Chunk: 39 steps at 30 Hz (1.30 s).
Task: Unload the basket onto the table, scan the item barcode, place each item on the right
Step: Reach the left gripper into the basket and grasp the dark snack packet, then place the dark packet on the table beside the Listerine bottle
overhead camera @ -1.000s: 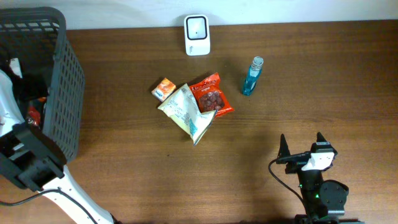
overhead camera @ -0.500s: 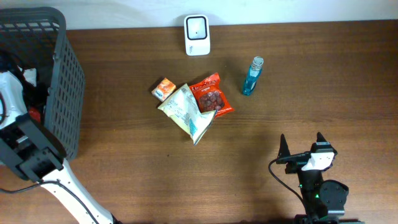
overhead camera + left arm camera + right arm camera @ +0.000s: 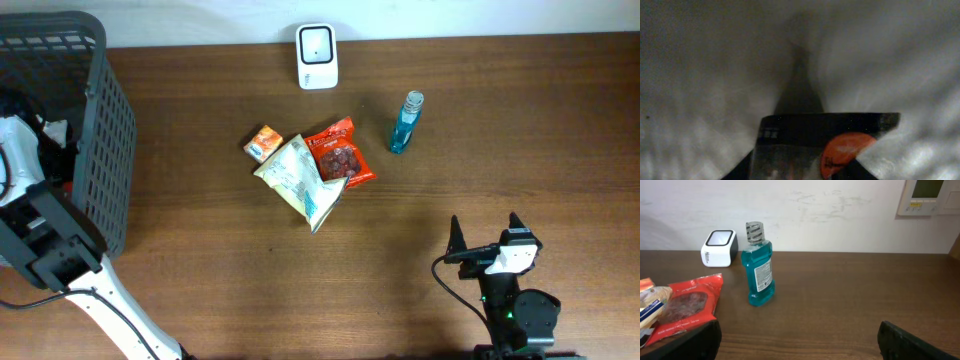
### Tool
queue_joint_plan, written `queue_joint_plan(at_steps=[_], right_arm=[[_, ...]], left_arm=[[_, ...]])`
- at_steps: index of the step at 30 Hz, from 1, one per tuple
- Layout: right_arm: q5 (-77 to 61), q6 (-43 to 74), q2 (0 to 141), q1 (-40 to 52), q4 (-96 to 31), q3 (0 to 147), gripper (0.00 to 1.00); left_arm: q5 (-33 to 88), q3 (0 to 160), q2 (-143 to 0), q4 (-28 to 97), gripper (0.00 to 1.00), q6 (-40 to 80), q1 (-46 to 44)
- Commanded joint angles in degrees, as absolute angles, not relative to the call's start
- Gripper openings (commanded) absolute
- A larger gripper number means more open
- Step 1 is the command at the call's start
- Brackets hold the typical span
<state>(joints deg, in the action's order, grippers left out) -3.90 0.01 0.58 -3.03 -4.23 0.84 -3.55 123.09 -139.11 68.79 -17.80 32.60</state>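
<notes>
A dark wooden table (image 3: 200, 280) stands against a scuffed white wall (image 3: 840, 215).

At the counter's (image 3: 500, 100) left end, a basket (image 3: 100, 130); at back centre, a scanner (image 3: 317, 56); mid-counter, a small box (image 3: 264, 143), pouch (image 3: 300, 180) and snack packet (image 3: 340, 152) clustered, left to right; just right of them, an upright bottle (image 3: 405, 122).

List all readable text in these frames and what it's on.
None reads clearly in any view.
On the blue bottle: label print, too small.
On the red snack bag: print blurred.
On the dark packet: white line and orange badge lettering, blurred.
On the wall panel: button labels, too small.
On the cream bag and orange box: too small.
</notes>
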Motion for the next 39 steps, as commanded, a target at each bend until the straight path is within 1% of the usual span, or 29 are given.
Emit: queue_joint_plan(at_steps=[1,3,8,9,10,17,20,25,29,32,36,39], right_arm=[[-3.60,0.23,0.19,-3.40,-4.25,0.32,0.98],[-3.60,0.23,0.19,-3.40,-4.25,0.32,0.98],[-3.60,0.23,0.19,-3.40,-4.25,0.32,0.98],[-3.60,0.21,0.19,-3.40,-4.27,0.32,0.98],[-3.60,0.23,0.19,-3.40,-4.27,0.32,0.98],[-3.60,0.21,0.19,-3.40,-4.27,0.32,0.98],[-3.60,0.21,0.19,-3.40,-4.25,0.32,0.98],[-3.60,0.23,0.19,-3.40,-4.25,0.32,0.98],[-3.60,0.23,0.19,-3.40,-4.25,0.32,0.98],[-3.60,0.23,0.19,-3.40,-4.25,0.32,0.98],[-3.60,0.23,0.19,-3.40,-4.25,0.32,0.99],[-3.60,0.23,0.19,-3.40,-4.25,0.32,0.98]], left_arm=[[-2.52,122.69,-140.57,70.17,0.29,-18.06,32.80],[-2.52,122.72,-140.55,70.67,0.22,-17.12,32.80],[-2.50,122.80,-138.39,70.76,0.22,-15.88,32.80],[-2.48,123.09,-137.58,70.76,0.20,-15.59,32.80],[-2.26,123.39,-135.98,70.32,0.11,-14.06,32.82],[1.61,123.76,-128.38,69.43,0.02,-12.88,32.82],[5.19,123.81,-125.49,68.77,0.00,-12.88,32.82],[11.44,124.70,-118.32,66.35,0.00,-12.82,32.80],[13.17,126.89,-111.59,63.64,0.00,-7.22,32.80],[25.10,127.04,-105.27,58.76,0.00,-4.97,32.80],[44.21,127.04,-98.50,53.15,0.00,8.05,32.21],[48.47,127.02,-95.90,54.39,0.00,10.92,28.58]])
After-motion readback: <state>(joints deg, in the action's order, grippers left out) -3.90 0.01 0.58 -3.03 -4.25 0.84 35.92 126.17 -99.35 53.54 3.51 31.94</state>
